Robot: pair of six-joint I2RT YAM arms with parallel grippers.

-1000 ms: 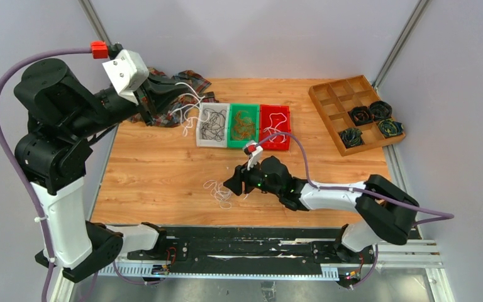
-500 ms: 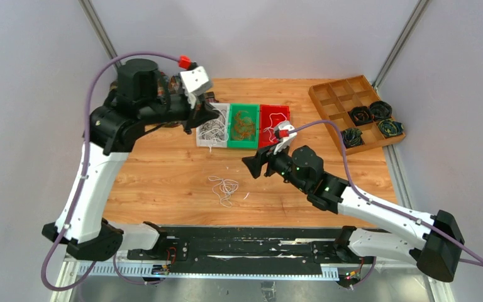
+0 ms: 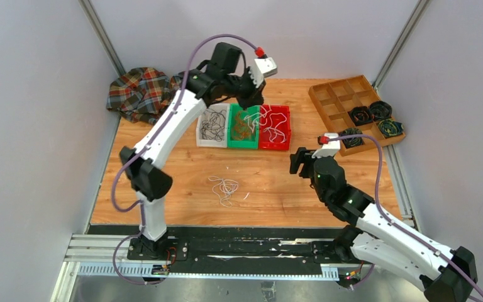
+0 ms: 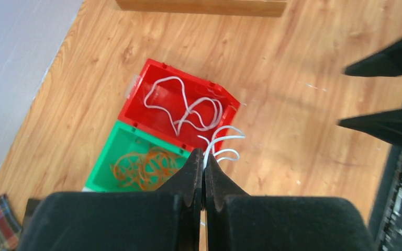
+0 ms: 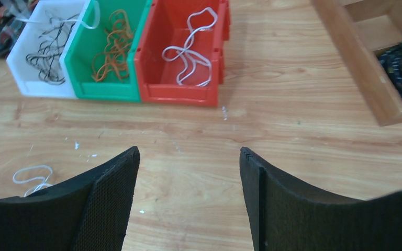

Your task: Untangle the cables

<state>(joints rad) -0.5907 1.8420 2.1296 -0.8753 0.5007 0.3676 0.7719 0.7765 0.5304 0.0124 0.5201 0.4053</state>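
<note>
We swing the left gripper [image 4: 204, 157] to the red bin [image 4: 180, 73], pinching a white cable [image 4: 225, 140] (sorting advances). The right gripper [image 5: 189, 151] retreats, spread.

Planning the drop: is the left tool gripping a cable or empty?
Gripping. The left tool is shut on a white cable; its loops trail from the closed tips.

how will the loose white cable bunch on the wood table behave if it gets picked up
Probably floppy: the thin white cable bunch lies in slack overlapping loops, and a similar white strand curls limply from the shut left gripper. Likely very light, being string-thin. Its loops may snag and lift together.
</note>
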